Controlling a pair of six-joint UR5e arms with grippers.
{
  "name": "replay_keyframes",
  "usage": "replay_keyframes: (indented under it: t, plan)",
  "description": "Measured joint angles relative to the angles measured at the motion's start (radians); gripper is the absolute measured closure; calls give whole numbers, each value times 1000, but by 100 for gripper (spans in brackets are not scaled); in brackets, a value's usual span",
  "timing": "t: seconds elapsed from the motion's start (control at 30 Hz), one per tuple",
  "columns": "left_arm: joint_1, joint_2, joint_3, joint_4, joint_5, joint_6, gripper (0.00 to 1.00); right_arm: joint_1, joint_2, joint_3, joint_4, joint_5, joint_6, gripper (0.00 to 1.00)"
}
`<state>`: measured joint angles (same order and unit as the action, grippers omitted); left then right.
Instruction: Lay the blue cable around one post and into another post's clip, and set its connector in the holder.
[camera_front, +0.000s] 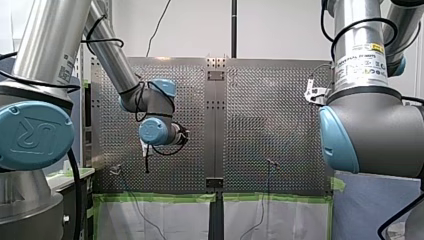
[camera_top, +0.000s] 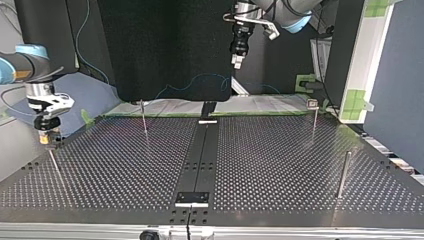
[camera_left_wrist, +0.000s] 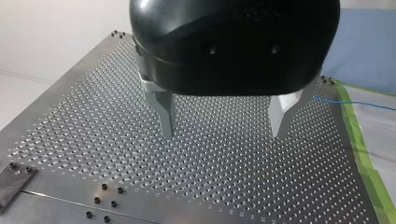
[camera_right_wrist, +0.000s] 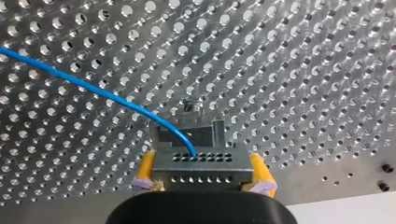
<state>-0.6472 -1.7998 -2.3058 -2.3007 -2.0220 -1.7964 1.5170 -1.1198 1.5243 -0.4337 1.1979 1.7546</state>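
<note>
At the near edge of the table (camera_top: 280, 165), a black strip (camera_top: 200, 155) runs down the middle toward the far edge. A thick post (camera_top: 343, 175) stands near the corner at the top view's right. A thin post (camera_top: 54, 165) stands near the edge at the view's left. The wide middle of the table between them is bare holes, with lots of room to move.

Just past the thin post, my right claw (camera_top: 47, 136) hangs low by that same edge. Its yellow pads (camera_right_wrist: 145, 168) are squeezed on a small grey plug (camera_right_wrist: 203, 165), one pad on each side. The blue cable (camera_right_wrist: 93, 91) comes out of the plug's front and curves away over the holes, ahead of the claw and off to one side. A small grey piece (camera_right_wrist: 187, 133) sits just beyond the plug. It may be the holder, but I cannot tell if they touch.

Farther back stand two more thin posts, one (camera_top: 144, 117) on each half, well apart. The one at the view's right (camera_top: 314, 120) has a little clip (camera_top: 313, 104) on top.

My left claw (camera_top: 238, 62) hangs high above the far part of the table. Its metal fingers (camera_left_wrist: 164, 116) are spread wide with nothing between them. Green tape (camera_left_wrist: 359, 154) lines the table edge beside it, and a bit of blue cable lies past the tape.
</note>
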Motion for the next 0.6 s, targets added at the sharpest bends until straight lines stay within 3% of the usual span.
replay_keyframes:
  t: [0.37,0.6]
  plan:
    - [5,0,1,-15,0,9,0,-11,14,-13,5,-14,-2,53]
    - [7,0,1,-21,0,9,0,-11,24,-20,5,-45,-4,53]
